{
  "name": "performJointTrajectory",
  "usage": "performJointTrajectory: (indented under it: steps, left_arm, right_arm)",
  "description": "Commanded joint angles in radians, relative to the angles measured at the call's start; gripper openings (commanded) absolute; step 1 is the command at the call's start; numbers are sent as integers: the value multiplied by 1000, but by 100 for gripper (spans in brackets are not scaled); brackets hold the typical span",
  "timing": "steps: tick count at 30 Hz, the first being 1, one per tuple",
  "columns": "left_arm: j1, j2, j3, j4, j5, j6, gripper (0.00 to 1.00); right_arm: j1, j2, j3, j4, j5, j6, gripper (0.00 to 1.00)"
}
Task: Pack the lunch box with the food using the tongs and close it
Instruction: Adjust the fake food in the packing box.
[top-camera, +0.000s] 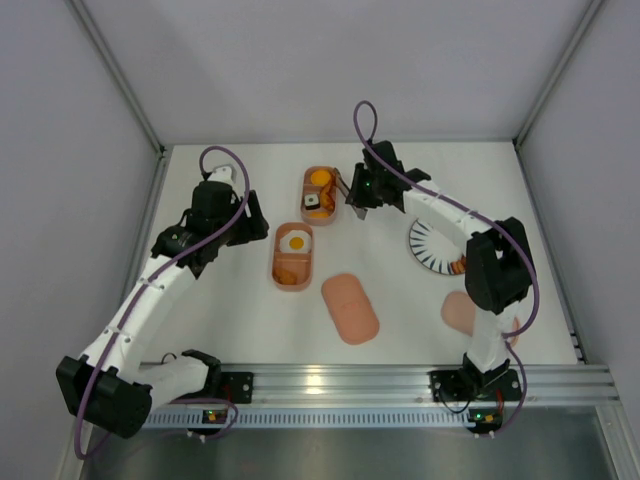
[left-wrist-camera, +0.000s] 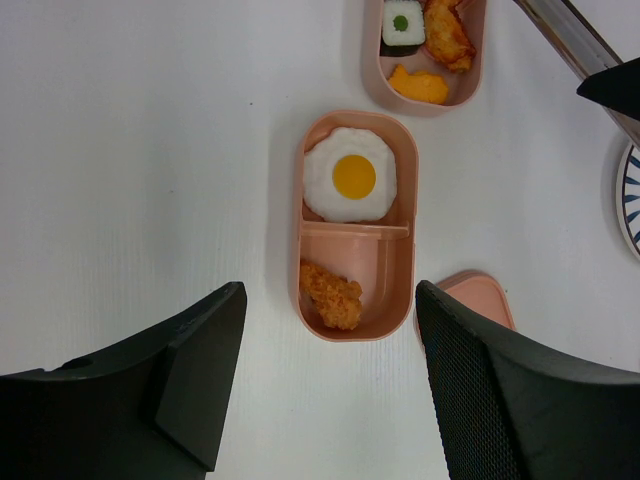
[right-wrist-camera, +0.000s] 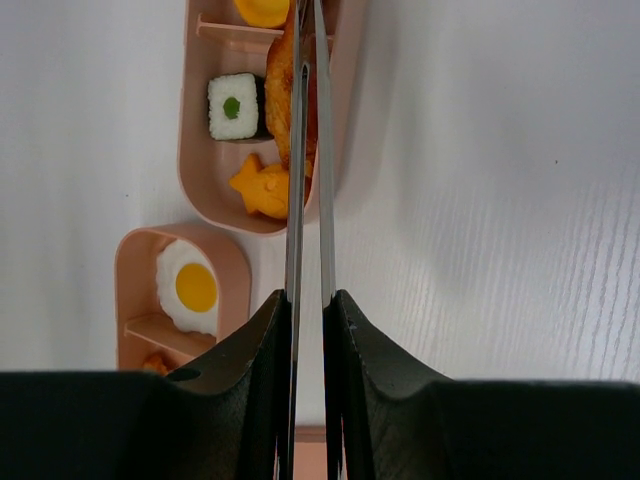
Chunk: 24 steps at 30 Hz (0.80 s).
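Right jaws pinch the tongs (right-wrist-camera: 323, 200) over the sushi tray (right-wrist-camera: 190, 120), one o'clock from the fried-egg tray (left-wrist-camera: 385, 265). Left jaws stand spread.

Lab robot cell: plain white walls (top-camera: 330, 70) around a rail-edged table (top-camera: 250, 330).

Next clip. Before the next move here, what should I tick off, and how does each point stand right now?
1. Right gripper shut on the tongs: ok.
2. Tong tips inside the far tray: ok.
3. Brown fried piece released from the tongs: cannot tell; the arms lie along it.
4. Left gripper open, holding nothing, above the near tray: ok.
5. Lids on the trays: not ok; two lids lie on the table.
6. Plate cleared of food: cannot tell; the right arm covers part of it.
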Motion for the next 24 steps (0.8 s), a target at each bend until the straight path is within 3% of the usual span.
performJointTrajectory:
  steps: [1,24]
  left_arm:
    - [5,-26,43,3,-8,2,74]
    - [5,-21,46,3,-3,4,74]
  right_arm:
    - [18,-26,-7,83,-39,-8,11]
    - [65,-85,-29,122,-59,-11,11]
